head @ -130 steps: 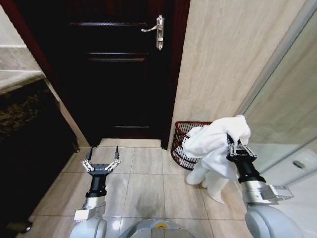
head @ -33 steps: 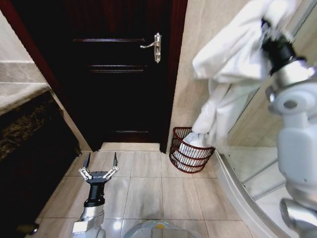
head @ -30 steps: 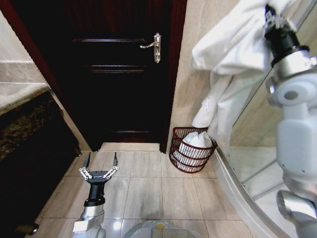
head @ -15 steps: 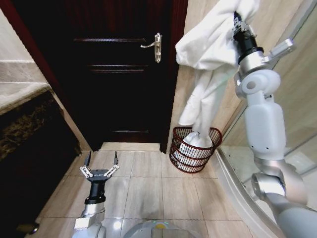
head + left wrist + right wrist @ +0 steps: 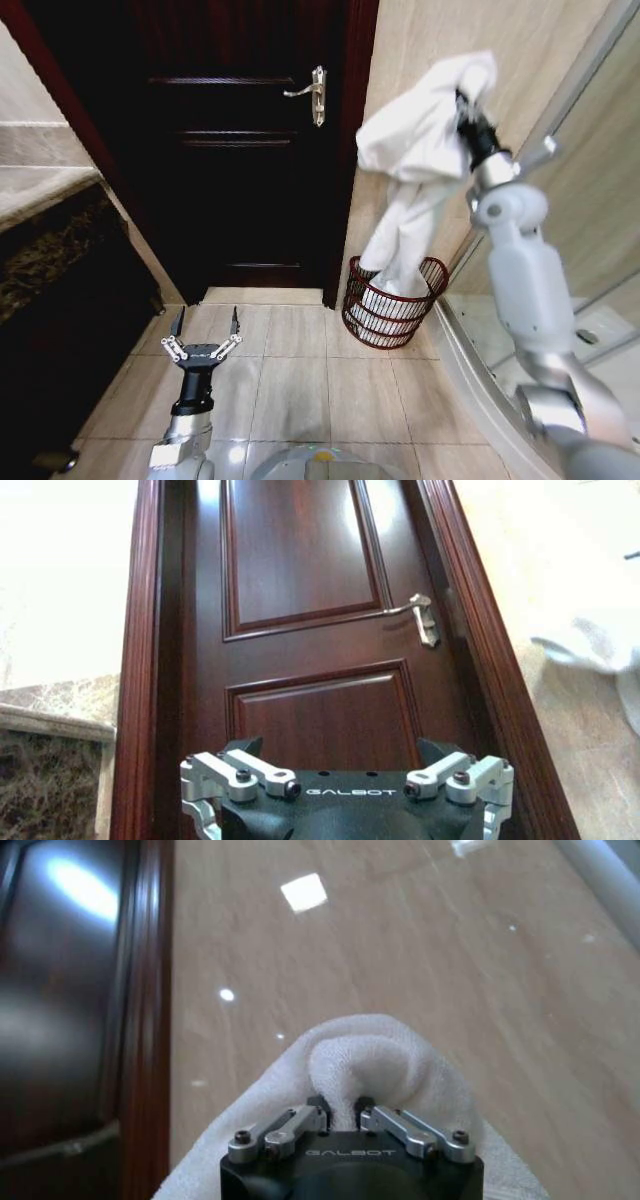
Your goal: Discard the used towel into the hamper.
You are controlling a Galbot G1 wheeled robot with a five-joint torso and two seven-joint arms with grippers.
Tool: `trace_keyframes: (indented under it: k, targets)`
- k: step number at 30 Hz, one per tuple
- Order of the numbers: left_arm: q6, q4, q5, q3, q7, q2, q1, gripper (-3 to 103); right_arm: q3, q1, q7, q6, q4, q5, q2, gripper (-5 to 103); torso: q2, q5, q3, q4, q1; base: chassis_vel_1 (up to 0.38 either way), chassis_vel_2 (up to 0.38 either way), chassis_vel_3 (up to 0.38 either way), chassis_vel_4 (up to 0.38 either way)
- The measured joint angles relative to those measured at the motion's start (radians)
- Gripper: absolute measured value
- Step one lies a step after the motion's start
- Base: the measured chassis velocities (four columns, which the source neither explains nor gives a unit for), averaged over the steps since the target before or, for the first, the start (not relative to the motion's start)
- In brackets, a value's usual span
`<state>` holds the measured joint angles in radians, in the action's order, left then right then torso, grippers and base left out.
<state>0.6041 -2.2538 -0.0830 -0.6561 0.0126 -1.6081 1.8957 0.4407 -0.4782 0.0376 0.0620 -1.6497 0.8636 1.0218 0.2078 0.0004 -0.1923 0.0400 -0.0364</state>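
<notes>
A: What's the biggest thing near the hamper?

B: The dark door (image 5: 240,150), just beside it, with tiled wall behind the hamper. The hamper (image 5: 394,302) itself sits on the floor (image 5: 300,370) at the foot of that wall.

A: And the towel?

B: The towel (image 5: 420,160) hangs high above the hamper, bunched at the top, with its long tail reaching down into the hamper's mouth.

A: How will it handle?

B: Soft and limp, I'd judge, fairly light, folding wherever it's unsupported. A pinch on a gathered fold near the top looks like the sound hold, so the rest drapes straight down.

A: The tools?

B: The right tool (image 5: 342,1119) is pressed together on a fold of towel above the hamper. The left tool (image 5: 204,334) hovers low over the floor, well apart from the hamper, fingers spread and holding nothing.
</notes>
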Motion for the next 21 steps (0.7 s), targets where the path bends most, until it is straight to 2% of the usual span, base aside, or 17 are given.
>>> trace_keyframes:
  k: [6,15,21]
  targets:
    - [0.002,0.002,-0.014,0.007,0.0,0.0,-0.002,100,-0.019,-0.049,0.008,-0.076,0.079,-0.044,0.037,13,0.0,-0.0009,0.0,0.0005,0.0,0.0,0.0,0.0,0.0]
    - [-0.007,0.017,-0.013,0.006,0.002,0.0,-0.011,100,0.016,-0.178,-0.013,-0.017,0.02,-0.061,0.052,13,0.0,-0.0009,0.0,0.0005,0.0,0.0,0.0,0.0,0.0]
    - [-0.005,0.026,0.001,0.003,0.002,0.0,-0.015,100,0.065,-0.282,0.031,-0.052,0.064,-0.128,0.071,13,0.0,-0.0003,0.0,0.0002,0.0,0.0,0.0,0.0,0.0]
